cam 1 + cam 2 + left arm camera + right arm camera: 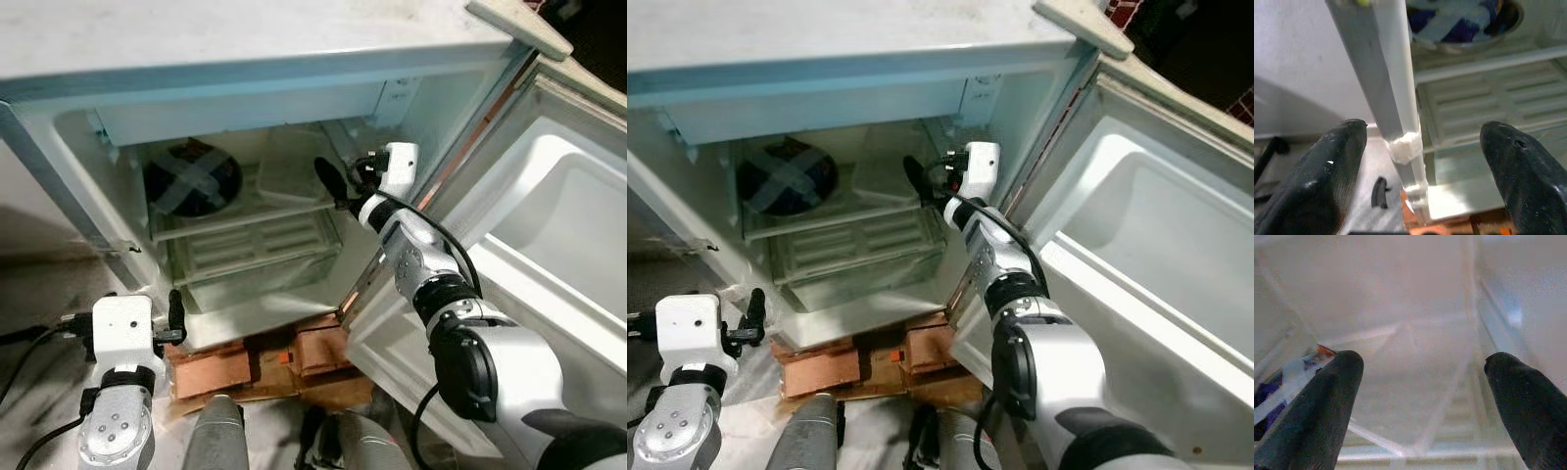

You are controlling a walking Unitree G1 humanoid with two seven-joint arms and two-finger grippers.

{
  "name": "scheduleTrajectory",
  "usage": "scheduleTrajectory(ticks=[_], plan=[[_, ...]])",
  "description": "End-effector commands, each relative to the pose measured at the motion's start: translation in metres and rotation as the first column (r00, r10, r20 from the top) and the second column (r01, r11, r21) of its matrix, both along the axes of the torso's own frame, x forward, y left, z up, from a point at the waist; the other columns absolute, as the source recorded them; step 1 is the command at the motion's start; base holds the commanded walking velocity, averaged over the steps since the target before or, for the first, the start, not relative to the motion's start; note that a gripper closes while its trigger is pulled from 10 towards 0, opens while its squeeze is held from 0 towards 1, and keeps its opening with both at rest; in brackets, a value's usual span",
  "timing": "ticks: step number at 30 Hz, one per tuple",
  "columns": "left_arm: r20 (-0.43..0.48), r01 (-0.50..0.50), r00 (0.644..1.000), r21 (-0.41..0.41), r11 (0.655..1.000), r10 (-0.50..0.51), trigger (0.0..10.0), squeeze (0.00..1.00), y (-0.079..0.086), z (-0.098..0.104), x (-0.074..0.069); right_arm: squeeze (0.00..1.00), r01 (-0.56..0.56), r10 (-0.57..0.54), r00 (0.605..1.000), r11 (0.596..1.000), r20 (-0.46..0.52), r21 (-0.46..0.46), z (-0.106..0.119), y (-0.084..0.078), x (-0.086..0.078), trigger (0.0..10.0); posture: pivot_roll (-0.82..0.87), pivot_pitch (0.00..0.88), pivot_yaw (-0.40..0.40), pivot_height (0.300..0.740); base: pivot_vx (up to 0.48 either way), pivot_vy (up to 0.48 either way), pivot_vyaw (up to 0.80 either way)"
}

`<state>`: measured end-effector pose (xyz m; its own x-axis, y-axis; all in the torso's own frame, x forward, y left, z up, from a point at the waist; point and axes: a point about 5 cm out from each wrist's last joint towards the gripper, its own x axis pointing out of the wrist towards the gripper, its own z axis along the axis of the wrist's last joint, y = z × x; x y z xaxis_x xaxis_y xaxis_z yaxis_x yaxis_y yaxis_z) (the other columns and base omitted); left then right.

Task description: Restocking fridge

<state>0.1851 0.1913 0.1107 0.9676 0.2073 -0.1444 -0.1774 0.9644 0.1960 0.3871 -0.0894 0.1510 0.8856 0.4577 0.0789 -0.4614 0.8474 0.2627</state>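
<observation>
In front of me stands the fridge (pixel 245 39), its door (pixel 558 245) swung open to my right. Inside, a bowl (pixel 192 182) sits on the upper shelf (pixel 284 191), toward its left end. Below that shelf lies a drawer (pixel 260 257). The fridge rests on reddish bricks on the floor. My right end effector (pixel 331 182) reaches into the fridge at the right end of the upper shelf, to the right of the bowl and apart from it. My left end effector (pixel 176 313) is low outside the fridge, just beside its left front edge, near the bricks.
</observation>
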Motion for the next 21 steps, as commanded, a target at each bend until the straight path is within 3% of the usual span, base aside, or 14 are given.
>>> scheduleTrajectory(ticks=[1, 2, 3, 4, 8, 11, 16, 21], plan=[[-0.015, 0.015, 1.0, -0.002, 1.0, -0.015, 10.0, 0.0, -0.001, -0.006, -0.001, 1.0, -0.015, 0.022, 0.995, 0.997, 0.094, -0.073, 0.003, -0.008, -0.004, 10.0, 0.28, 0.06, -0.122, 0.74, 0.0, 0.0, 0.0], [-0.015, 0.018, 1.0, -0.002, 1.0, -0.018, 10.0, 0.0, -0.001, -0.006, 0.0, 1.0, -0.027, 0.036, 0.993, 0.996, 0.111, -0.089, 0.003, -0.008, -0.006, 10.0, 0.28, 0.06, -0.122, 0.74, 0.0, 0.0, 0.0], [-0.014, 0.033, 0.999, -0.002, 0.999, -0.033, 10.0, 0.0, -0.001, -0.007, 0.002, 0.9, -0.056, 0.074, 0.987, 0.991, 0.141, -0.125, -0.002, -0.007, -0.013, 10.0, 0.27, 0.047, -0.114, 0.74, 0.0, 0.0, 0.0], [-0.013, 0.051, 0.999, 0.001, 0.999, -0.051, 10.0, 0.0, -0.002, -0.008, 0.006, 0.0, -0.097, 0.123, 0.979, 0.983, 0.164, -0.157, -0.009, -0.006, -0.024, 10.0, 0.25, 0.034, -0.106, 0.74, 0.0, 0.0, 0.0], [-0.012, 0.075, 0.997, 0.012, 0.997, -0.074, 10.0, 0.0, -0.004, -0.009, 0.012, 0.0, -0.146, 0.177, 0.968, 0.974, 0.18, -0.172, -0.018, -0.005, -0.043, 10.0, 0.24, 0.023, -0.098, 0.74, 0.0, 0.0, 0.0], [0.0, 0.086, 0.996, 0.015, 0.996, -0.086, 10.0, 0.0, -0.004, -0.008, 0.019, 0.0, -0.145, 0.166, 0.972, 0.981, 0.167, -0.132, -0.026, -0.006, -0.059, 10.0, 0.23, 0.008, -0.084, 0.74, -0.276, 0.0, 0.0], [0.011, 0.101, 0.995, 0.018, 0.995, -0.102, 10.0, 0.0, -0.004, -0.009, 0.026, 0.0, -0.014, 0.028, 0.991, 0.995, 0.134, -0.103, -0.038, -0.02, -0.085, 10.0, 0.21, 0.0, -0.061, 0.74, -0.287, 0.0, 0.0], [0.01, 0.136, 0.991, 0.021, 0.991, -0.136, 10.0, 0.0, -0.008, -0.011, 0.031, 0.0, 0.081, -0.069, 0.992, 0.99, 0.106, -0.116, -0.046, -0.033, -0.098, 10.0, 0.18, 0.0, -0.037, 0.74, -0.321, 0.0, 0.0]])
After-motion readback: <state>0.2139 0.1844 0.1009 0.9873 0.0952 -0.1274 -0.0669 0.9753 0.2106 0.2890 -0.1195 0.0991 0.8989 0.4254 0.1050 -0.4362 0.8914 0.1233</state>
